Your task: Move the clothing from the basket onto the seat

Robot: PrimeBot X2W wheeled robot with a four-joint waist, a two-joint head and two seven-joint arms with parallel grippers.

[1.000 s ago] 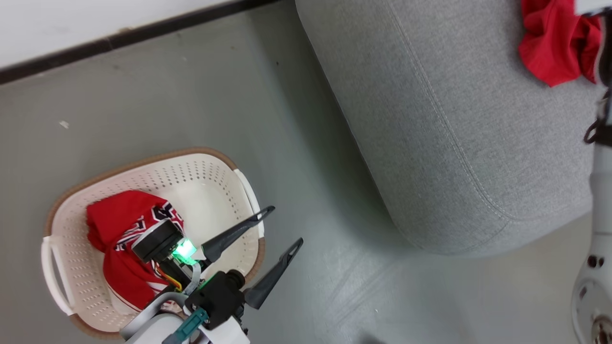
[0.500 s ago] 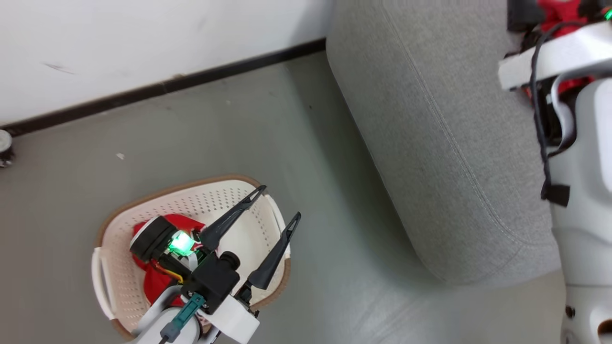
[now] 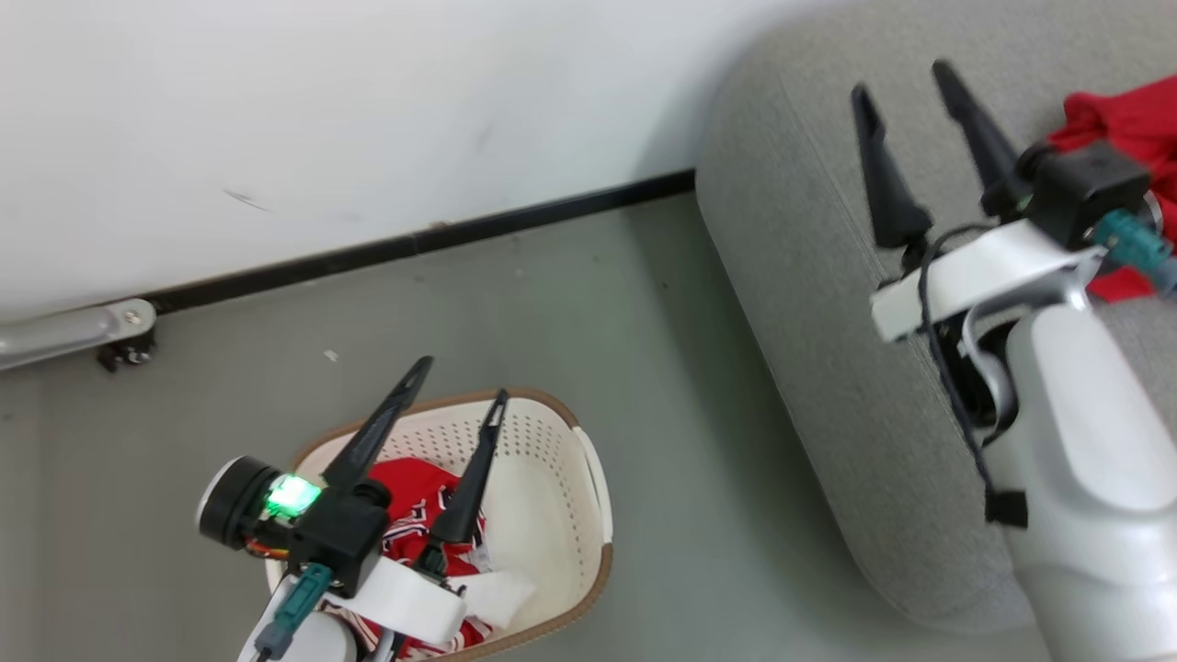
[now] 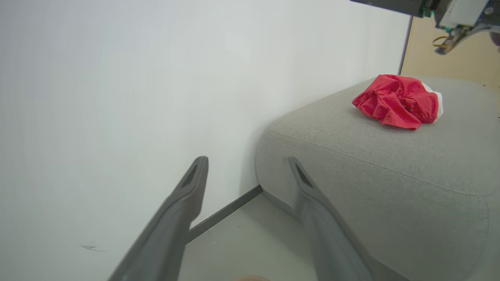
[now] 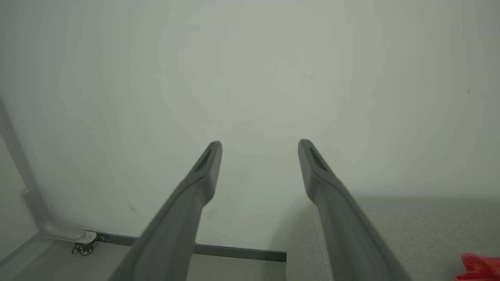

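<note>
The cream basket (image 3: 556, 515) stands on the floor at the lower left, holding red clothing (image 3: 414, 492) with lettering and a white cloth (image 3: 501, 593). My left gripper (image 3: 462, 380) hovers above the basket, open and empty, its fingers pointing at the wall. The grey seat (image 3: 809, 276) fills the right side, and a crumpled red garment (image 3: 1126, 119) lies on it. My right gripper (image 3: 901, 81) is raised over the seat, open and empty, with the garment behind it. The left wrist view shows that garment (image 4: 396, 101) on the seat (image 4: 390, 164) beyond the open left gripper (image 4: 246, 160). The right gripper (image 5: 259, 143) faces the wall.
A white wall with a black baseboard (image 3: 414, 244) runs behind the basket and the seat. A grey metal leg with a small caster (image 3: 124, 345) stands at the far left. Bare grey floor (image 3: 662, 386) lies between basket and seat.
The camera has swung upward and leftward, so the whole picture has shifted. The right gripper has come into view over the seat. The left gripper has turned to point at the wall. Both stay open.
</note>
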